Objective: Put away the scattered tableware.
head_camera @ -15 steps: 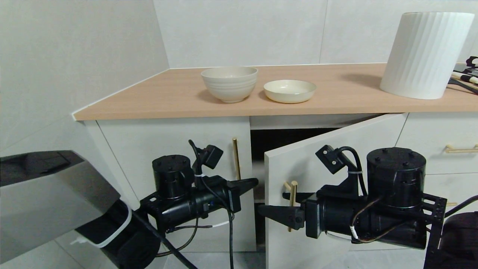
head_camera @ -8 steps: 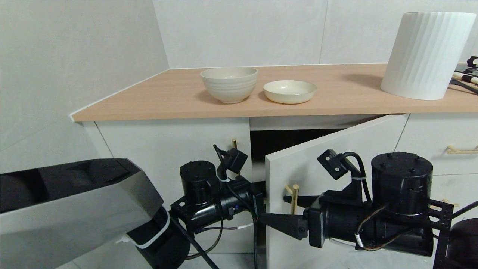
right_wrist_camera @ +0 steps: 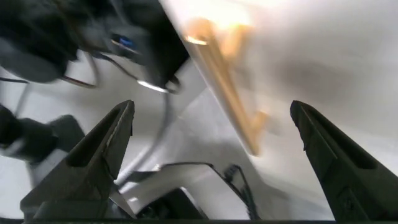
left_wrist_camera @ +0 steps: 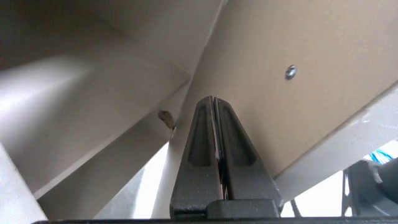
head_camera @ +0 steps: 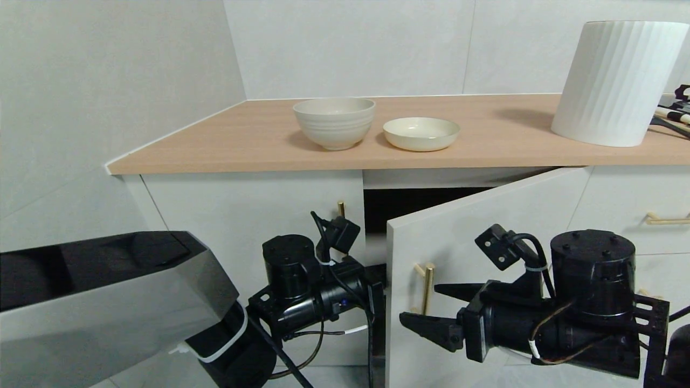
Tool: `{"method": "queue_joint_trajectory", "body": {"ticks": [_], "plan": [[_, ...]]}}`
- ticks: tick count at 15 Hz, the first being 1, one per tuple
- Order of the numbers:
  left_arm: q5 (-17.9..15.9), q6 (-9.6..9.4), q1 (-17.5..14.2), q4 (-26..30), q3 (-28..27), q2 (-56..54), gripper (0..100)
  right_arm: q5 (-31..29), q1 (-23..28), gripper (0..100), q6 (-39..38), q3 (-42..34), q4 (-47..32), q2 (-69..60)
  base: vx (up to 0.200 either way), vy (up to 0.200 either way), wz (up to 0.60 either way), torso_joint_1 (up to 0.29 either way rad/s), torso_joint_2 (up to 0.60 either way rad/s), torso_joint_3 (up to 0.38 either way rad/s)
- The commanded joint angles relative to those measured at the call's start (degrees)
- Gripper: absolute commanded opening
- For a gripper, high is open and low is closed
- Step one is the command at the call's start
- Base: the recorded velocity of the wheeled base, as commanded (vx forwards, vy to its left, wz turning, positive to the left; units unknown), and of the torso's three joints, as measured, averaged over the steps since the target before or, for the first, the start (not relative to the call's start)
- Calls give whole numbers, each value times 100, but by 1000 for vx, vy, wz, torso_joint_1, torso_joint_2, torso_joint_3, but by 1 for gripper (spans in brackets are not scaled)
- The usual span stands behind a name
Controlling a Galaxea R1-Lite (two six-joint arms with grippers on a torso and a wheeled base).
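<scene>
The right gripper (head_camera: 419,303) has let go of the handle (head_camera: 427,285), fingers wide; at its 9 o'clock the left gripper (left_wrist_camera: 212,102), fingers clenched, has slid behind the door (head_camera: 485,215) to push it open.

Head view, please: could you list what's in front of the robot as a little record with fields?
Bowl: on the countertop
Dish: shallow, beside the bowl, not touching it
Cabinet door: partly open, below the countertop
Left hand: shut, behind the door's free edge
Right hand: open, just clear of the gold handle, not closed on it
</scene>
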State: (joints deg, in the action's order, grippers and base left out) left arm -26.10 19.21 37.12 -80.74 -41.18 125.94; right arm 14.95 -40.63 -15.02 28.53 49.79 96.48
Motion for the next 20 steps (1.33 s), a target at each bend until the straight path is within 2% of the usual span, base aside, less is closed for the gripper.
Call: {"method": "queue_joint_trajectory", "body": {"ticks": [1, 4, 8, 11, 17, 20], "plan": [[-9, 4, 32, -3, 22, -96, 0, -106, 47, 100, 60, -365, -4, -331, 0, 0, 0, 0, 0, 0], [-9, 4, 50, -12, 40, -149, 0, -150, 47, 100, 52, -638, -145, -779, 0, 0, 0, 0, 0, 0], [-9, 4, 58, -3, 145, -289, 0, -88, -15, 100, 43, -1112, -962, -1614, 0, 0, 0, 0, 0, 0], [-18, 4, 85, -3, 172, -272, 0, -88, -94, 100, 43, -1112, -1015, -1623, 0, 0, 0, 0, 0, 0], [-18, 4, 164, 5, 172, -237, 0, -97, -279, 100, 43, -1156, -1015, -1597, -200, 0, 0, 4, 2, 3], [-53, 4, 164, 32, -48, -114, 0, -106, -296, 100, 43, -1156, -1015, -1597, 0, 0, 0, 0, 0, 0]]}}
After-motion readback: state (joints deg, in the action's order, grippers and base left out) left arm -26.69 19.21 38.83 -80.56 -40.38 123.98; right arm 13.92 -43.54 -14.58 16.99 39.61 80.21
